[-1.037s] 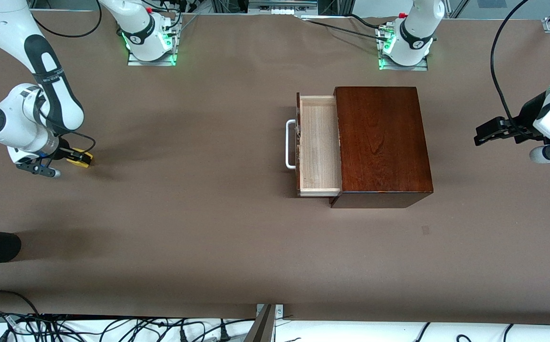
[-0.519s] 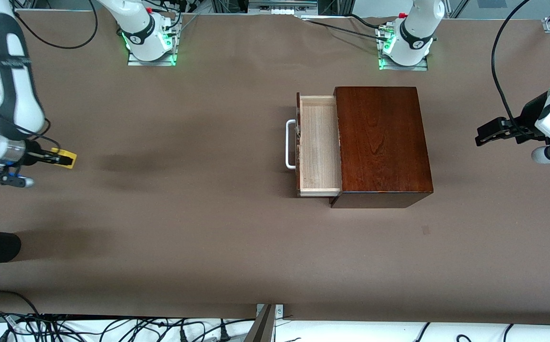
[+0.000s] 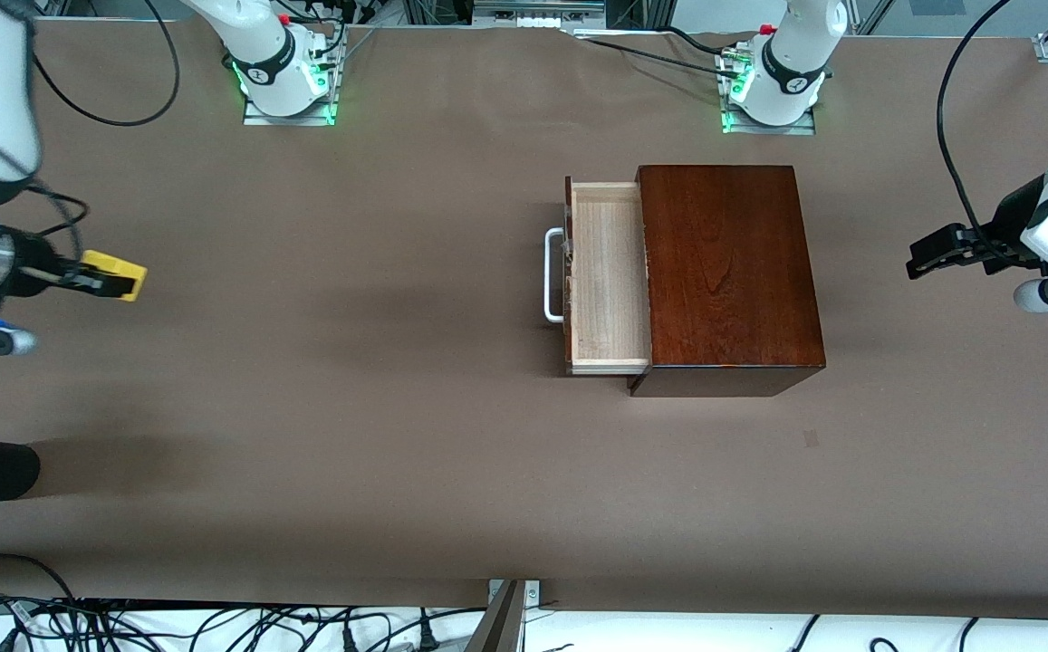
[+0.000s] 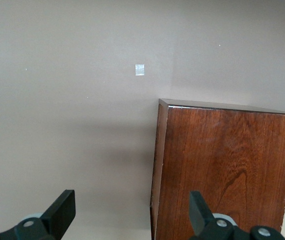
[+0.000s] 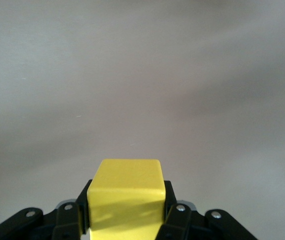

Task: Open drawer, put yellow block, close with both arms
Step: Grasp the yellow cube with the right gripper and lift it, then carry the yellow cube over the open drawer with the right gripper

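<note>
The yellow block (image 3: 116,277) is clamped between the closed fingers of the right pincer (image 3: 107,279), lifted clear of the tabletop (image 3: 351,435) at the right arm's end, well apart from the drawer (image 3: 610,276). In the right wrist view the block (image 5: 126,200) is seen seated squarely between the two fingers (image 5: 175,215), with only bare tabletop ahead.

The step in hand is judged to be the carry to the drawer, which stands pulled out of the dark wooden box (image 3: 727,276) with its white handle (image 3: 553,274) facing the right arm's end and its pale tray empty. The block is best kept high enough to pass over the handle and the drawer front, brought over the middle of the tray, lowered close to the tray floor, and only then released, so that it is not bounced out or left on the rim.

The right arm is raised high over the tabletop, the pincer pointing nearly straight down. The left arm waits over the tabletop at its own end beside the box, its left pincer (image 3: 927,254) spread fully wide and holding nothing.
</note>
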Controlling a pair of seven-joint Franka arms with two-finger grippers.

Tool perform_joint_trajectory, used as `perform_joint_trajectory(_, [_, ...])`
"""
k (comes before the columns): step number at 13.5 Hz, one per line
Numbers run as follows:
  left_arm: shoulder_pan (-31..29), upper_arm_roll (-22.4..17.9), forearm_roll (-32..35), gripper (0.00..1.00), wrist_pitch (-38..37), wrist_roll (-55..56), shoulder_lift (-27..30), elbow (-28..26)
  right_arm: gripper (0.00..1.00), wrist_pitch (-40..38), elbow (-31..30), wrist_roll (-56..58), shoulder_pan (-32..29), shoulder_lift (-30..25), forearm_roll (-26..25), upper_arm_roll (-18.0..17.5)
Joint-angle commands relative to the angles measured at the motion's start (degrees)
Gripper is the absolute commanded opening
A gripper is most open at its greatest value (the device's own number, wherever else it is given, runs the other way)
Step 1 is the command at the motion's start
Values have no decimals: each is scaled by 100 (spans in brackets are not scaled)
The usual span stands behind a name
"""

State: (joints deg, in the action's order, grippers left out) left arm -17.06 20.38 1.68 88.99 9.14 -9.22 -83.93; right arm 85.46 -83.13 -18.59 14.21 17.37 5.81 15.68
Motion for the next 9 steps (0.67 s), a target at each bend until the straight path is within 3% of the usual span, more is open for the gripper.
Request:
perform_joint_trajectory(1, [-51, 18, -54, 100, 13, -97, 52, 35, 0, -214, 210, -1536, 886, -41, 148, 66])
perform_joint_trajectory(4, [-51, 10, -54, 100, 22, -97, 52, 43, 0, -136, 210, -3601, 1818, -32, 657, 66])
perform_joint_trajectory(9, [-51, 10, -54, 100, 22, -97, 52, 52, 0, 830, 218, -6722, 3453, 266, 738, 66])
